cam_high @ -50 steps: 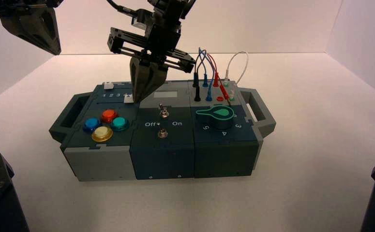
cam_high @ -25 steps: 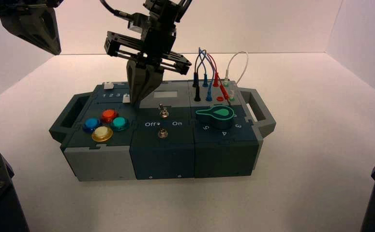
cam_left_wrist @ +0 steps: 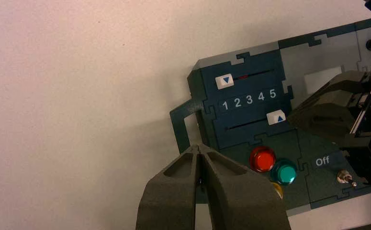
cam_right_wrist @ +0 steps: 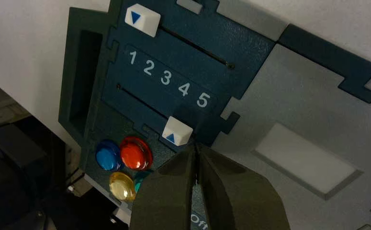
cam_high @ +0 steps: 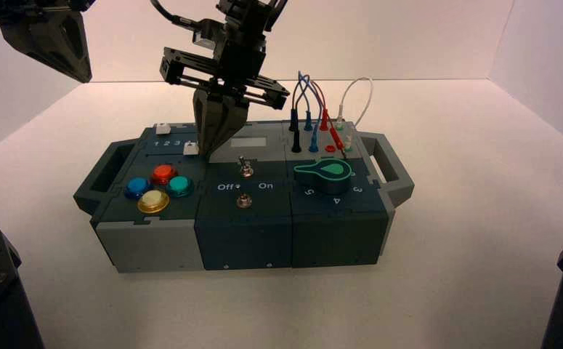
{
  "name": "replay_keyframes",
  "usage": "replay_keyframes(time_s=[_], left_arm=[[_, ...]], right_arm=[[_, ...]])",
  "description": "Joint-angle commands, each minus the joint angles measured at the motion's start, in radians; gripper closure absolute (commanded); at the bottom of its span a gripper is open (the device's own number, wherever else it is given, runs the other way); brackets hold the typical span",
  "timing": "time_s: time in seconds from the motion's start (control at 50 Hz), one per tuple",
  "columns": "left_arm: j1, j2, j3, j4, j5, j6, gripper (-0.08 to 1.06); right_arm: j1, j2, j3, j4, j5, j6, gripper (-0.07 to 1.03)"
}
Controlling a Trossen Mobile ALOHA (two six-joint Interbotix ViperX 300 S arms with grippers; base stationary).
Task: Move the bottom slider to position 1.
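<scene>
The bottom slider (cam_right_wrist: pixel 177 131) is a small white knob with a blue arrow, sitting below the digit 5 (cam_right_wrist: pixel 202 99) at the far end of its slot from position 1 (cam_right_wrist: pixel 132 57). My right gripper (cam_right_wrist: pixel 195 146) is shut, its tip right beside the knob on the 5 side, nothing held. In the high view the right gripper (cam_high: pixel 210 150) points down at the box's left module, just right of the bottom slider (cam_high: pixel 189 149). The left wrist view shows the bottom slider (cam_left_wrist: pixel 275 118) below 5 too. My left gripper (cam_left_wrist: pixel 200 148) is shut and parked high, off the box's left end.
The top slider (cam_right_wrist: pixel 142 19) sits at the digit 1 end. Red (cam_high: pixel 163 173), teal (cam_high: pixel 179 185), blue (cam_high: pixel 136 187) and yellow (cam_high: pixel 152 201) buttons lie in front of the sliders. Two toggle switches (cam_high: pixel 245 169), a teal knob (cam_high: pixel 327 172) and plugged wires (cam_high: pixel 314 109) stand to the right.
My right gripper has shifted slightly next to the bottom slider knob, and the knob now shows a little more fully. The left arm has not moved.
</scene>
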Motion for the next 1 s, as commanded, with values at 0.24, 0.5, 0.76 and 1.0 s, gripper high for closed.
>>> replay_keyframes(time_s=[0.24,0.5,0.76,1.0], left_arm=[[-0.003,-0.005,-0.031,0.0,-0.005,0.003,1.01],[-0.005,0.0,-0.031,0.0,-0.005,0.003,1.01],[-0.003,0.008,-0.031,0.0,-0.003,0.003,1.01],[-0.003,0.008,-0.032,0.002,-0.003,0.003,1.01]], right_arm=[[0.002,-0.011,-0.048,0.0,0.008,-0.003,0.98],[0.006,-0.008,-0.06,0.006,0.021,-0.002,0.98],[0.017,-0.003,-0.066,0.02,0.023,-0.002,0.98],[0.026,0.005,-0.075,0.025,0.028,0.0,0.98]])
